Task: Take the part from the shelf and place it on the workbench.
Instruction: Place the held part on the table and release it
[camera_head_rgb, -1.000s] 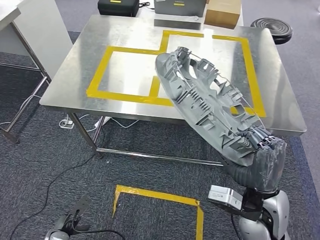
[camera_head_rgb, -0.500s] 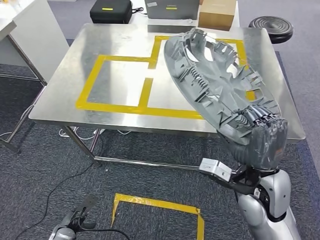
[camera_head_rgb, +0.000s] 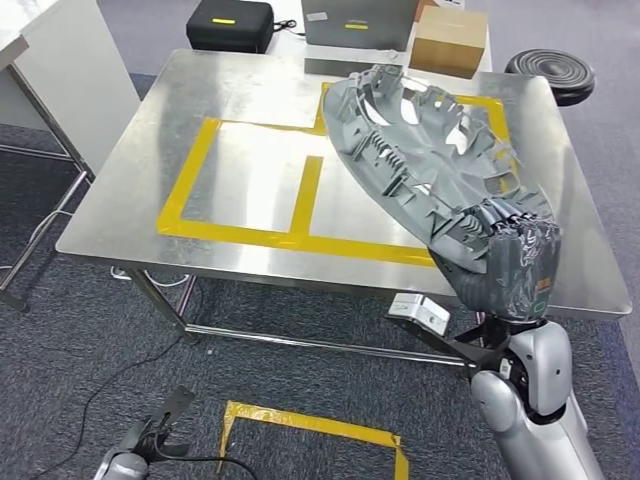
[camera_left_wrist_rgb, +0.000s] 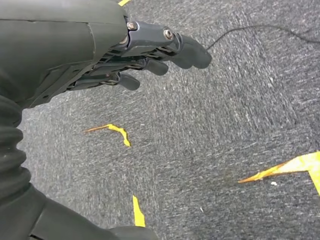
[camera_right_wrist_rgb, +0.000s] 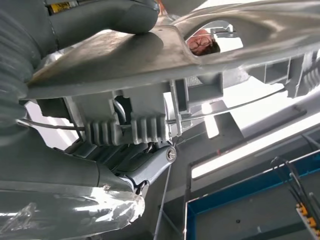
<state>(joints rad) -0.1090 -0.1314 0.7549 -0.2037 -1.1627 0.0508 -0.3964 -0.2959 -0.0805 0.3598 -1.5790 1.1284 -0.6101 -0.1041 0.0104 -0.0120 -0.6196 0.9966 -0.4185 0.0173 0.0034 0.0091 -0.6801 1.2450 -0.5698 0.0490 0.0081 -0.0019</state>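
The right robot hand (camera_head_rgb: 521, 265) is clamped on the near rim of the part (camera_head_rgb: 423, 150), which juts out tilted over the bench (camera_head_rgb: 249, 80); it looks stiff, light, awkwardly wide, probably best held by that ribbed edge.

Grey carpet floor (camera_head_rgb: 90, 330) with yellow tape (camera_head_rgb: 309, 420), black stool (camera_head_rgb: 555, 72) behind.
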